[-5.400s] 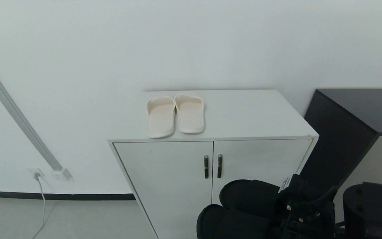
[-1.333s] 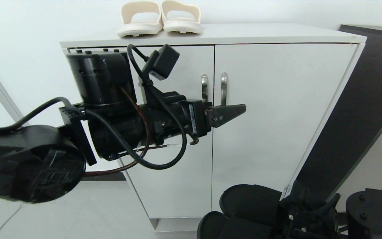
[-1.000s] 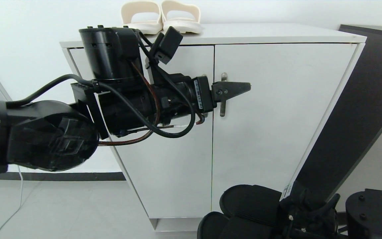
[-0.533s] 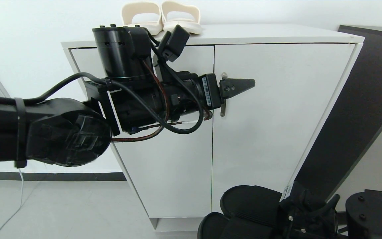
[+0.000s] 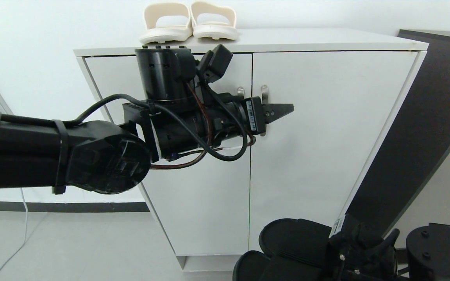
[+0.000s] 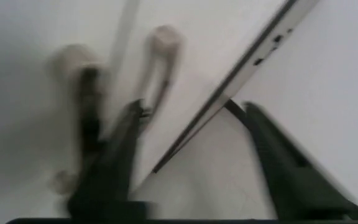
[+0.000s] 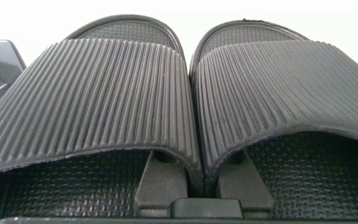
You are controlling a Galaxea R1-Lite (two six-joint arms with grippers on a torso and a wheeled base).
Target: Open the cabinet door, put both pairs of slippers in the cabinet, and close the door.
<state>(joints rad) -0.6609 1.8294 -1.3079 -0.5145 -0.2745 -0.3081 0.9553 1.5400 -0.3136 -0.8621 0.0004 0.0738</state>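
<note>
The white cabinet (image 5: 318,128) has both doors shut, with two metal handles (image 5: 264,93) at the middle seam. A pair of cream slippers (image 5: 190,21) lies on its top. My left gripper (image 5: 281,110) is level with the handles and right in front of the right-hand one; in the left wrist view the gripper (image 6: 191,112) is open and the handles (image 6: 160,62) lie just ahead of it. Low at the right, my right gripper (image 7: 201,183) is shut on a pair of black ribbed slippers (image 7: 185,93), pinching their adjoining sides; the black slippers (image 5: 291,234) hang in front of the right door's foot.
A dark panel (image 5: 412,136) leans along the cabinet's right side. To the left are a white wall, a grey floor (image 5: 72,249) and a loose cable (image 5: 22,230).
The camera dropped lower since the oldest frame. My left arm came up in front of the doors, rose to handle height, then shifted right and slightly down. The black slippers stayed held.
</note>
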